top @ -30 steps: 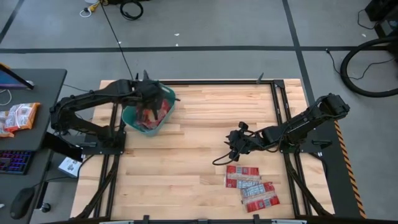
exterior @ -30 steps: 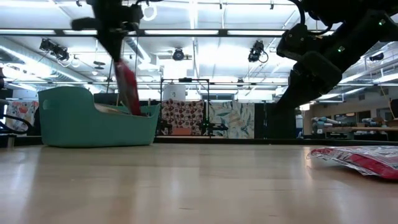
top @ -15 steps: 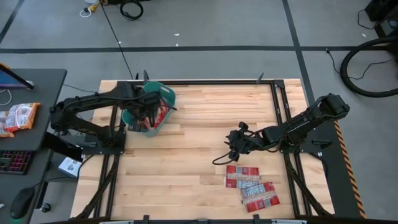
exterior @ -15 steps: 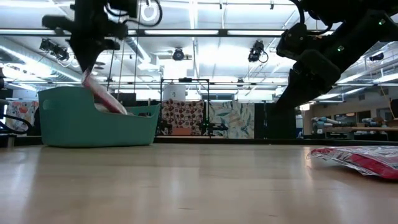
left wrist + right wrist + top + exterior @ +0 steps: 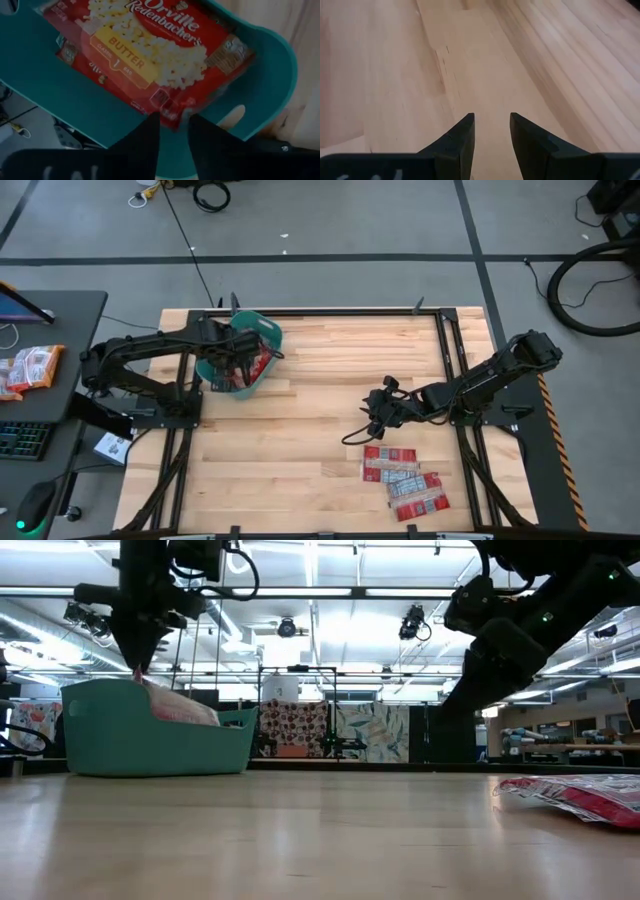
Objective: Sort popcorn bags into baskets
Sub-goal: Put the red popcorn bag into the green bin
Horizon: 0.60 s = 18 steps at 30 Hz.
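Observation:
My left gripper [image 5: 236, 361] is over the teal basket [image 5: 268, 333], letting go of a red popcorn bag [image 5: 150, 50] that shows its cream-yellow butter panel. The bag lies slanted inside the basket [image 5: 150, 740] on other red bags. My right gripper [image 5: 375, 409] is open and empty, low over bare wood [image 5: 492, 125] at the table's middle right. Two more red popcorn bags [image 5: 402, 478] lie flat on the table near the front right, and they also show in the low view [image 5: 580, 795]. My left gripper is letting go of the bag's short end edge [image 5: 172, 111], coming from above and pointing down. In the low view that end [image 5: 138, 674] is up at the fingertips. The rest of the bag [image 5: 185, 708] slopes down and rests in the basket.
The black table frame [image 5: 450, 360] runs along the sides of the wood top. A desk at the left holds an orange-white packet [image 5: 30, 368] and a keyboard [image 5: 22, 438]. Bare wood lies between the basket and the loose bags.
My left gripper has moved toward the table's left edge and down over the basket, now letting go of the bag. The bag hung nearly upright and now lies slanted in the basket, its lower end resting on the bags inside.

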Available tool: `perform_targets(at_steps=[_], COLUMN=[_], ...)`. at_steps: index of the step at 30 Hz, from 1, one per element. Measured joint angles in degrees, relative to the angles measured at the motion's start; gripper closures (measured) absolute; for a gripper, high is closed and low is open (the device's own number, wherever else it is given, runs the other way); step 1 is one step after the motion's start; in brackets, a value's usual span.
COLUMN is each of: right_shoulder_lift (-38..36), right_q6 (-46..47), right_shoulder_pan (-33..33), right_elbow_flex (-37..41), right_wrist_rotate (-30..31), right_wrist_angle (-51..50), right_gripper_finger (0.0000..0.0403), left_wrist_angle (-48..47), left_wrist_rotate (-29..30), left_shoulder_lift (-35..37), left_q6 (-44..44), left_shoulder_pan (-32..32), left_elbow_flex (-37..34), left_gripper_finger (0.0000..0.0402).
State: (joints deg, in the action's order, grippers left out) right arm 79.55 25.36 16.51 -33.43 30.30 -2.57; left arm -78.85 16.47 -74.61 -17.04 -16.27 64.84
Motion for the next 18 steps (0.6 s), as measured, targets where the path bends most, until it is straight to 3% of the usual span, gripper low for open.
perform_targets(at_steps=[10,18], right_shoulder_lift=[0.00,0.00], right_q6=[-1.77,-4.55], right_shoulder_pan=[0.49,8.07], right_elbow_flex=[0.00,0.00], right_wrist_rotate=[-8.04,-16.03], right_wrist_angle=[0.27,0.44], right_gripper_finger=[0.0273,0.0273], left_wrist_angle=[0.65,17.92], left_wrist_rotate=[4.56,-5.65], left_shoulder_lift=[0.00,0.02], left_q6=[1.86,7.61], left_shoulder_pan=[4.34,8.84], left_elbow_flex=[6.74,7.87], left_gripper_finger=[0.0234,0.0230])
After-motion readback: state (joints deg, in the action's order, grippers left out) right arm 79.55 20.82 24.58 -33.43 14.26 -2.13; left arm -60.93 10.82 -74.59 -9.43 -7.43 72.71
